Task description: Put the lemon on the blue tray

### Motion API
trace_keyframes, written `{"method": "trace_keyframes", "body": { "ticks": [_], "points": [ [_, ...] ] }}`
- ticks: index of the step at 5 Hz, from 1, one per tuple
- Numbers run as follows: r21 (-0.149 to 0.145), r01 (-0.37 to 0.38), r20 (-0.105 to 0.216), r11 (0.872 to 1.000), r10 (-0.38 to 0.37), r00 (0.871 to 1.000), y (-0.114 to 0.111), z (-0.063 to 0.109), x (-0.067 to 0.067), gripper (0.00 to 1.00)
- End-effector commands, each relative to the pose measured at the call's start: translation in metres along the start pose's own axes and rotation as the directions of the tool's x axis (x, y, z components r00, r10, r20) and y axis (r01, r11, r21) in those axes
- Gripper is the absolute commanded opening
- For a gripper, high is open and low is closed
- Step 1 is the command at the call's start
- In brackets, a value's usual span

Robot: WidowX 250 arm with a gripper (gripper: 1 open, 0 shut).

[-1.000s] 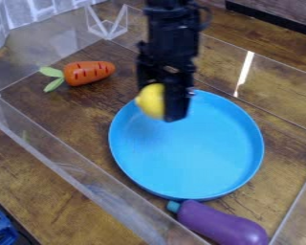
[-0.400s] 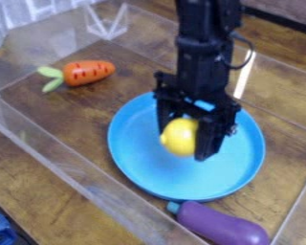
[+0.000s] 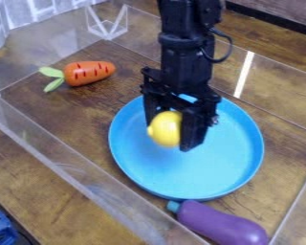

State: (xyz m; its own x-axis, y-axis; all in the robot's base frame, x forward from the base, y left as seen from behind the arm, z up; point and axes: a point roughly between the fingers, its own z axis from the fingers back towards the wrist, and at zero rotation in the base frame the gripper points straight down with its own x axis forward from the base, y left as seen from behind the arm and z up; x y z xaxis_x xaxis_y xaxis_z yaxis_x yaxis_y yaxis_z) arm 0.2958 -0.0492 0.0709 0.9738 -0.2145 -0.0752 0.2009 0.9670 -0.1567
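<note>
You had no readable text, label, brand or sign in view. You could make out 0 numbers on anything.

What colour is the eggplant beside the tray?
The eggplant is purple with a teal end; camera view.

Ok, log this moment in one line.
tool: shut on lemon | location: above blue tray | release: not yet

Lemon (image 3: 164, 128) smooth; tray (image 3: 191, 172) plastic, smooth; tabletop (image 3: 47, 144) wood; eggplant (image 3: 222, 224) glossy.
</note>
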Motion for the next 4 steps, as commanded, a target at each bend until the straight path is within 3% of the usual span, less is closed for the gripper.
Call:
{"method": "trace_keyframes", "body": {
  "ticks": [1,2,4],
  "points": [
    [0.004,0.048,0.056,0.999,-0.048,0.997,0.001,0.013,0.010,1.00],
    [0.007,0.100,0.048,0.995,-0.101,0.994,-0.002,0.009,0.010,1.00],
    [0.019,0.134,0.067,0.991,-0.135,0.989,-0.009,0.004,0.018,1.00]
  ]
}}
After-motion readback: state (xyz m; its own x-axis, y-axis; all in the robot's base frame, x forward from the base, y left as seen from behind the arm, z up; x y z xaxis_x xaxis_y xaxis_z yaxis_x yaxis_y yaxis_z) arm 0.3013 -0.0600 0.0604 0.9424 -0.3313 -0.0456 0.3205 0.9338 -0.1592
